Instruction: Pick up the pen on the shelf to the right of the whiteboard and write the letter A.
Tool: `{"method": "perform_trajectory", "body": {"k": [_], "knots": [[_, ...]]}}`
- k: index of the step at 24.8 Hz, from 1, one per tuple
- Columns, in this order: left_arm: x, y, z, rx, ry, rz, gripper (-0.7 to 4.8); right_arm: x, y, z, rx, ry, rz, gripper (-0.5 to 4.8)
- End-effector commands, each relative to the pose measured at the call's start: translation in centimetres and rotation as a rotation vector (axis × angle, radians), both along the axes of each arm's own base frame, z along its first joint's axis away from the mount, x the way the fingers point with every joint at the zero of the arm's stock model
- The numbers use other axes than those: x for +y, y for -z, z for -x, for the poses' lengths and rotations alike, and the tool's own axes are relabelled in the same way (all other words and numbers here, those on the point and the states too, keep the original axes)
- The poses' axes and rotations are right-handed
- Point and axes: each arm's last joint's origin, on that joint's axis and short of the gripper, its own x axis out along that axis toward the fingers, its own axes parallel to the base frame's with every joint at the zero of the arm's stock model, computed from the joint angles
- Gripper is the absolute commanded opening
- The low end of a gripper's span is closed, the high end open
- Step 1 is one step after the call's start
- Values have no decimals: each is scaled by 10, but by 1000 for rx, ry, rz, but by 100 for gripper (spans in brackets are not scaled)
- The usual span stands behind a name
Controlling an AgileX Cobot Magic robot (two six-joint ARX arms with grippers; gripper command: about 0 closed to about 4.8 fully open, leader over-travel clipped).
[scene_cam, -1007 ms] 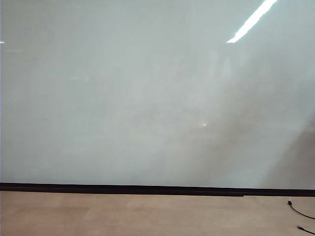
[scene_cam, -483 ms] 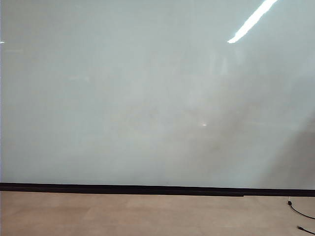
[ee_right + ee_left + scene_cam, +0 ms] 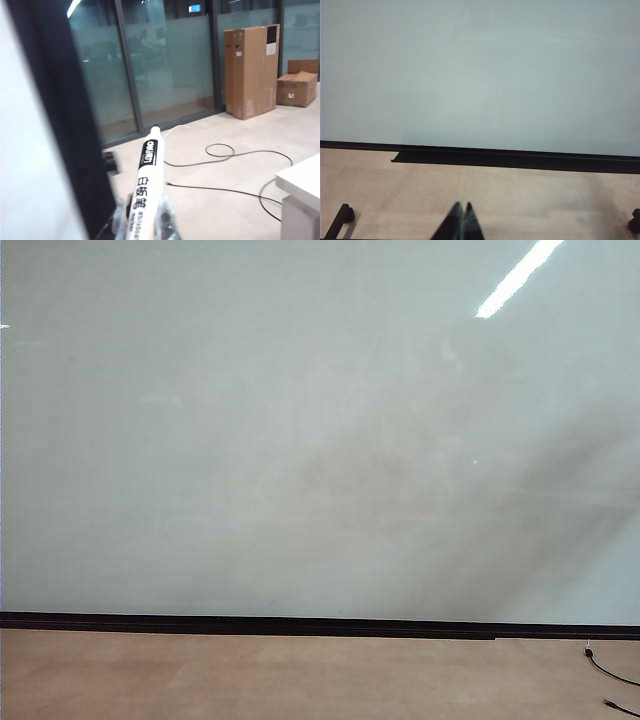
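The whiteboard (image 3: 300,440) is huge, fills nearly the whole exterior view with a black strip along the bottom and tan floor (image 3: 300,680) below, no writing on it. Neither arm shows there. Right gripper (image 3: 142,220) is clamped on the pen (image 3: 145,185), bottom center of its wrist view, beside the board's dark edge. Left gripper (image 3: 461,220) sits low over the floor, fingers pinched together holding nothing.
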Motion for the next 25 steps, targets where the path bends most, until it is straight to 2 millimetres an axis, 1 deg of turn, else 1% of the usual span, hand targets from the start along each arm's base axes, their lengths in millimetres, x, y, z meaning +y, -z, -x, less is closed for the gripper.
{"method": "perform_trajectory", "body": {"k": [1,2,3,4,5,8,9,10,12,13,14,15,22,25], "knots": [[0,-1,0,-7,1,-4,-4,29,-12,17,-3,-68,31,-5],[0,-1,0,-7,1,-4,-4,34,-15,20,2,-91,34,-5],[0,-1,0,-7,1,-4,-4,50,-23,28,26,-162,58,-5],[0,-1,0,-7,2,-4,-5,57,-27,31,34,-198,68,-5],[0,-1,0,-8,2,-4,-4,69,-33,37,60,-259,89,-5],[0,-1,0,-7,1,-4,-4,88,-44,46,109,-385,122,-5],[0,-1,0,-8,2,-4,-5,99,-49,50,131,-463,154,-5],[0,-1,0,-8,2,-4,-5,109,-55,52,157,-522,187,-5],[0,-1,0,-8,1,-4,-5,119,-61,53,200,-587,228,-5],[0,-1,0,-7,2,-4,-4,129,-68,53,240,-651,261,-5],[0,-1,0,-7,2,-4,-4,133,-71,53,254,-671,276,-5],[0,-1,0,-8,2,-4,-5,142,-77,52,282,-708,306,-5],[0,-1,0,-7,2,-4,-4,164,-90,43,358,-827,381,-5],[0,-1,0,-8,1,-4,-4,173,-93,35,392,-927,404,-5]]}}
